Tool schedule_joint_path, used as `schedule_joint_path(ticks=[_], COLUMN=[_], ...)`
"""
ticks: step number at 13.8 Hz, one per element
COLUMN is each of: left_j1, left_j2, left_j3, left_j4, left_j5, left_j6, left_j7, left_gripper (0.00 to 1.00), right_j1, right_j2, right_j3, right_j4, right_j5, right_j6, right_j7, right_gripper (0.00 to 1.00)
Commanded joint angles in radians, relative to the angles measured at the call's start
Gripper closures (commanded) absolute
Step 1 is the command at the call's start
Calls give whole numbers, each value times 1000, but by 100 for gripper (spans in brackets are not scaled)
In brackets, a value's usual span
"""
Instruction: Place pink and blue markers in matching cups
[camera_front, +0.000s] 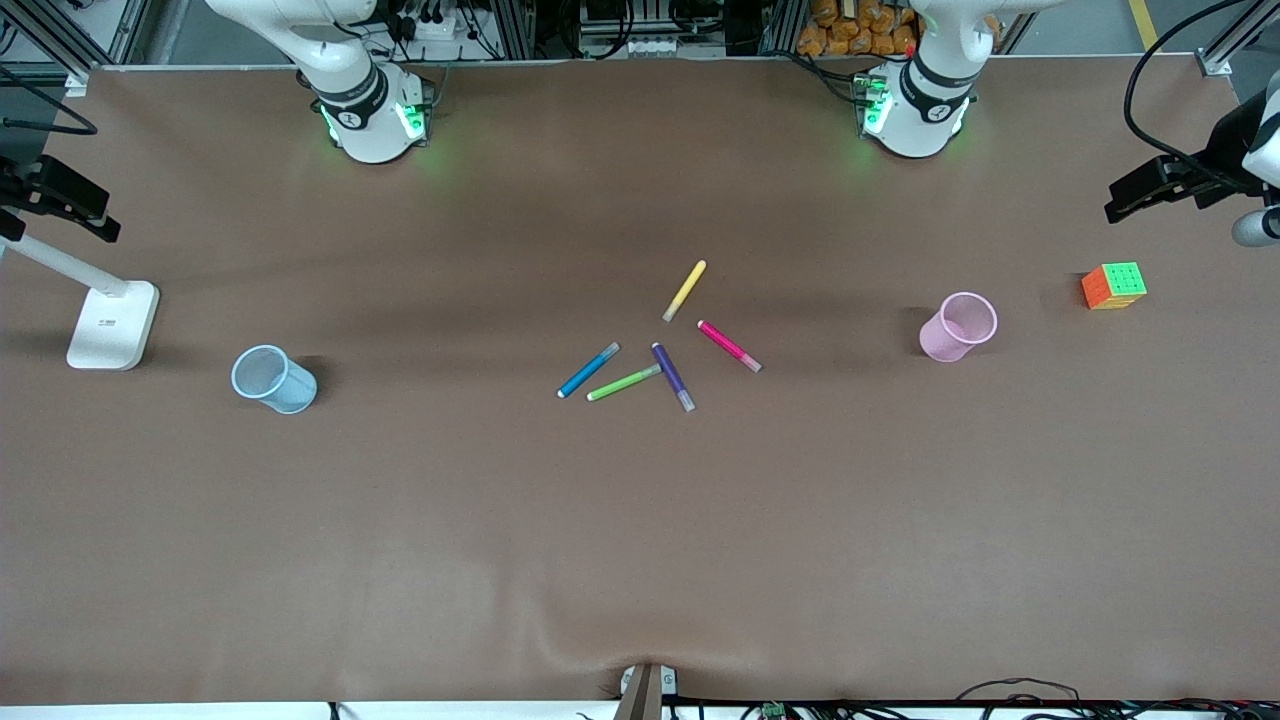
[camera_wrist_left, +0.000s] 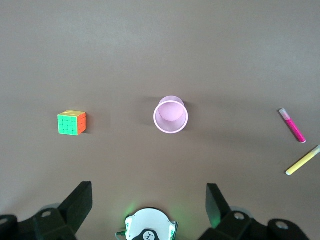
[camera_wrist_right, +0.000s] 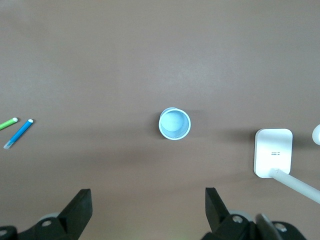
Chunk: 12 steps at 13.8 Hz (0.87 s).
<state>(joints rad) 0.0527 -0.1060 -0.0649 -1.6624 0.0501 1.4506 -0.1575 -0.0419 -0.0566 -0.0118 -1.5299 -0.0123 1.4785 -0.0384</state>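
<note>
The pink marker (camera_front: 729, 346) and the blue marker (camera_front: 588, 371) lie flat mid-table among other pens. The pale pink cup (camera_front: 958, 327) stands upright toward the left arm's end. The light blue mesh cup (camera_front: 273, 380) stands upright toward the right arm's end. Both grippers show in the front view. My left gripper (camera_wrist_left: 148, 200) is open and empty, high over the table, looking down on the pink cup (camera_wrist_left: 170, 115) and the pink marker (camera_wrist_left: 292, 125). My right gripper (camera_wrist_right: 148, 202) is open and empty, high above the blue cup (camera_wrist_right: 175, 123), with the blue marker (camera_wrist_right: 18, 134) off to one side.
A yellow pen (camera_front: 685, 290), a green pen (camera_front: 623, 383) and a purple pen (camera_front: 673, 377) lie with the two markers. A colour cube (camera_front: 1113, 286) sits past the pink cup at the left arm's end. A white stand base (camera_front: 112, 323) sits near the blue cup.
</note>
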Motion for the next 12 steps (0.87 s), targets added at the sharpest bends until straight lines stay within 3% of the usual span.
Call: schedule_joint_path(ticks=[1,12], left_j1=[9,7], left_j2=[-26,-21], left_j3=[-4,-6], left_j4=[-33,-53], left_j5=[-16,-18], left_j6=[23,24], left_j7=[1,-25], left_gripper=[0,0], right_j1=[-23,-55], right_j2=[21,77], right_j3=[12,10], right_j4=[25,25], right_j5=[-12,-21], right_j6=[-3,-3], right_j7=[-6,-12], right_gripper=[0,0])
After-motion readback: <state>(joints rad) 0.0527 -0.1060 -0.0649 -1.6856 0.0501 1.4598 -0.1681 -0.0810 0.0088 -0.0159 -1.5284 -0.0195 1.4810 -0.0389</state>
